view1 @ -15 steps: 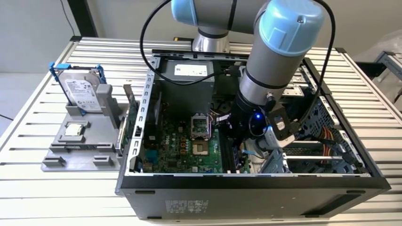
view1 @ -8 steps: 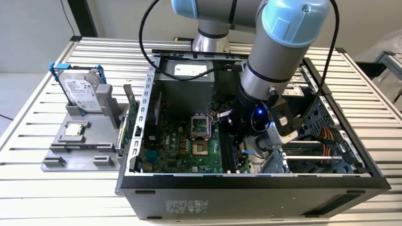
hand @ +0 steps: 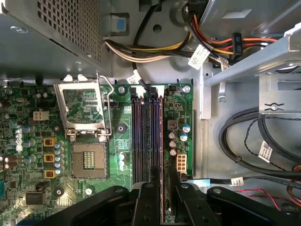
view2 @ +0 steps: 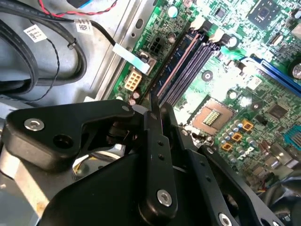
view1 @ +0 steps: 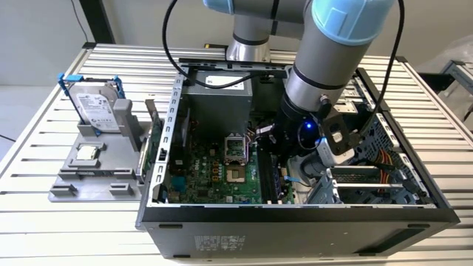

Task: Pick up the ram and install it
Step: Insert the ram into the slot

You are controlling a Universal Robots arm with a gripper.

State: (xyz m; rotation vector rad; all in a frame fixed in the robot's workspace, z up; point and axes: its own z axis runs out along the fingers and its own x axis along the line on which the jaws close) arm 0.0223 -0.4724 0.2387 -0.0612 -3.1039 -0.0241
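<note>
claw (hand: 162,188) gripping ram (hand: 162,141) at motherboard (hand: 94,122) slots, white cable tags unreadable

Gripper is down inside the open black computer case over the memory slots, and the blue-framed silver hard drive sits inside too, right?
No: the exterior view shows the blue-framed silver hard drive standing outside the black computer case, in a grey holder. The rest holds.

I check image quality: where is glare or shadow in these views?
Second wrist view: strong glare whitens the green motherboard at its far edge; the black end effector is dark. First wrist view: even light. Exterior view: shade inside the open grey computer case.
</note>
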